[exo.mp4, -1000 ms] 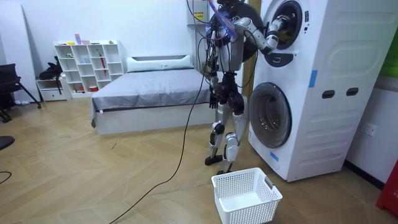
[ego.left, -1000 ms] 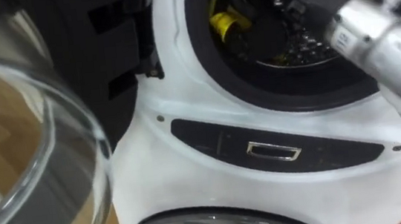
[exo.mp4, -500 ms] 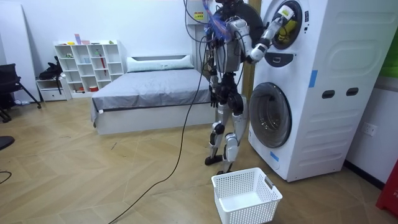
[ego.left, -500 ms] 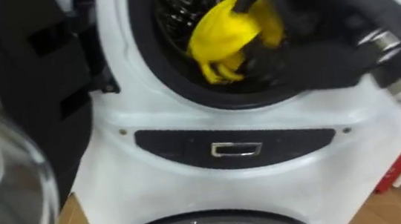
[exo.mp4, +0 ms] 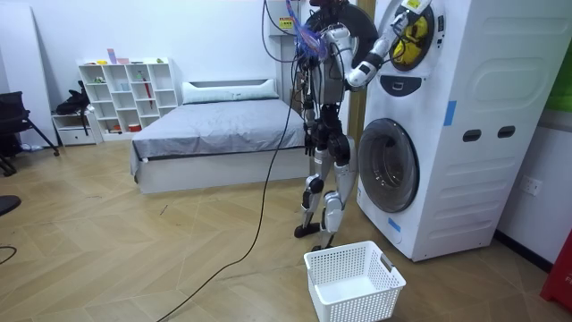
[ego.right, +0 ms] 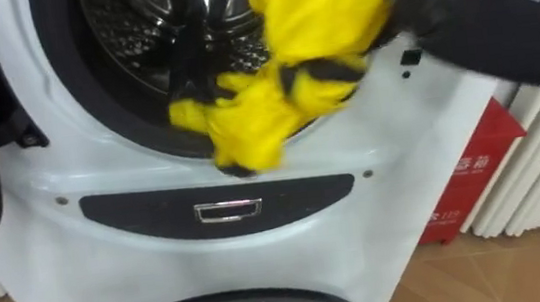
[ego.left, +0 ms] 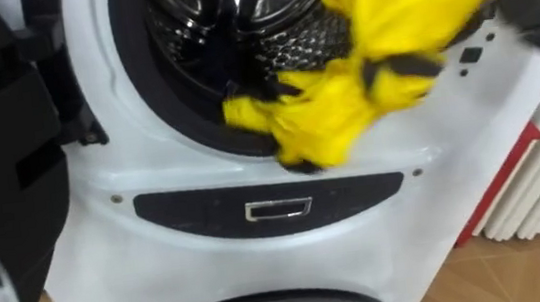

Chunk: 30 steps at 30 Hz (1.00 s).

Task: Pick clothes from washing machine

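While one yellow garment (ego.left: 346, 113) spills over the lip of the open drum (ego.left: 227, 25) in the upper of two stacked washing machines (ego.left: 120, 257), the right robot hand (ego.right: 479, 33) is clamped on the garment's upper part, just right of the opening. One white basket (exo.mp4: 353, 304) sits on the floor near the robot's feet.

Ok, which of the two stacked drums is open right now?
The upper drum: its mouth is uncovered, with the yellow garment hanging out over the rim. The lower drum has its round door shut.
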{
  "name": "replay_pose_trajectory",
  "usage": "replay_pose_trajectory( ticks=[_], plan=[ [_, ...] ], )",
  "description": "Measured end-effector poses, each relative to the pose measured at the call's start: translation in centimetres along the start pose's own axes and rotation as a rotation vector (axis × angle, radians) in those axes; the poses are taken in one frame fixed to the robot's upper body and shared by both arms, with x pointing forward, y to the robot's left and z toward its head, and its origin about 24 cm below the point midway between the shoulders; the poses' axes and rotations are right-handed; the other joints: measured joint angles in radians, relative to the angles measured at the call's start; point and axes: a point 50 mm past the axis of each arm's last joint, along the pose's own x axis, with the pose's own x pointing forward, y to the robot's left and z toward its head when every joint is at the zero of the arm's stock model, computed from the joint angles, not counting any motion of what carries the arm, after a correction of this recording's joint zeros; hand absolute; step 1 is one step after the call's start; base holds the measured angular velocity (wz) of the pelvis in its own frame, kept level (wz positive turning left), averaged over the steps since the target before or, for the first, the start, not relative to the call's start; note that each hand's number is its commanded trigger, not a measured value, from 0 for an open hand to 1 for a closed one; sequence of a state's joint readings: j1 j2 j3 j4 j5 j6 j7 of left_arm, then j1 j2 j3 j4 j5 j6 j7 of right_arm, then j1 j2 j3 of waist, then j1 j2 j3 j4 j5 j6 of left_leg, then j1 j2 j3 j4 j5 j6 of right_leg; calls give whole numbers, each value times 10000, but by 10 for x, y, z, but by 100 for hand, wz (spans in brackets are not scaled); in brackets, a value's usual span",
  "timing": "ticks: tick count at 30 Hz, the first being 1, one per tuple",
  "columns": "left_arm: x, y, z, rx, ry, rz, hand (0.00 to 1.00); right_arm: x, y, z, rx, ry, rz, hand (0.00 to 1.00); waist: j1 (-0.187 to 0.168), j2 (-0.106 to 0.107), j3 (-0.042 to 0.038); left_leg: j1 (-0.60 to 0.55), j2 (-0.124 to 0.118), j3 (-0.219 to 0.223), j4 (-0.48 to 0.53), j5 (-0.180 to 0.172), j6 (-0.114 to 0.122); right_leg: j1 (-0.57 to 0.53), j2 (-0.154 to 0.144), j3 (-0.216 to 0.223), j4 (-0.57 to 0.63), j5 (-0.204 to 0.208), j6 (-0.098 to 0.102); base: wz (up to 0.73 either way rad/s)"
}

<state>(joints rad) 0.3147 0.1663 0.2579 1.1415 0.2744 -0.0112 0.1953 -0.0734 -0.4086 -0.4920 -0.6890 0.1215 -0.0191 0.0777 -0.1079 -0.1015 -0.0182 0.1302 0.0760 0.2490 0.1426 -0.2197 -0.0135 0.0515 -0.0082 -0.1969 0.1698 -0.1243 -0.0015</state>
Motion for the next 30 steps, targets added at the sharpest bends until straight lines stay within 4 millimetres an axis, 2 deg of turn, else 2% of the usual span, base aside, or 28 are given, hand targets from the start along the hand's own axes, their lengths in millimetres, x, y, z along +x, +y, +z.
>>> replay_pose_trajectory(
  ticks=[6,9,11,14,16,19,26,28,30],
  plan=[
    [0,6,-7,-497,248,259,0,-10,-38,5,-1018,-180,-2456,100,-321,-108,51,26,12,160,-2,-8,-9,-26,15,96,5,-1,0,-5],
    [0,10,-7,-510,202,454,0,-12,-48,6,-1361,-203,-3210,100,-372,-135,76,180,80,526,10,-79,-57,-23,131,563,20,4,-14,-33],
    [1,12,-5,-573,148,555,0,-20,-54,7,-1774,0,-3483,100,-444,-149,72,227,135,690,35,-141,-92,-29,182,700,24,7,-24,-32],
    [1,15,-6,-621,161,665,0,-29,-64,7,-2196,330,-3966,100,-653,-138,77,346,167,1127,60,-193,-154,-188,288,1089,22,25,-173,-45],
    [2,18,-5,-604,118,746,0,-34,-69,5,-1921,552,-4389,100,-1036,-124,74,365,195,1358,11,-197,-171,-315,330,1214,60,39,-212,-31],
    [4,19,8,-711,-189,797,0,-36,-76,2,-1625,723,-4811,100,-1302,-114,78,334,211,1775,-4,-216,-204,-631,490,1634,242,58,-245,-42],
    [10,31,35,-407,-796,1027,0,-42,-74,-6,-1248,1551,-4217,100,-1406,-81,99,471,386,2805,12,-332,-384,-950,809,2541,413,182,-383,-47],
    [10,26,48,12,-1081,818,0,-42,-63,-13,-785,1893,-3442,100,-1420,2,156,551,441,3189,20,-393,-447,-1040,928,2850,526,191,-390,-42],
    [10,20,57,364,-1285,629,0,-44,-53,-22,-385,2304,-2712,100,-1434,86,186,563,518,3356,44,-421,-482,-1084,1017,3106,505,250,-405,-34]
  ],
)
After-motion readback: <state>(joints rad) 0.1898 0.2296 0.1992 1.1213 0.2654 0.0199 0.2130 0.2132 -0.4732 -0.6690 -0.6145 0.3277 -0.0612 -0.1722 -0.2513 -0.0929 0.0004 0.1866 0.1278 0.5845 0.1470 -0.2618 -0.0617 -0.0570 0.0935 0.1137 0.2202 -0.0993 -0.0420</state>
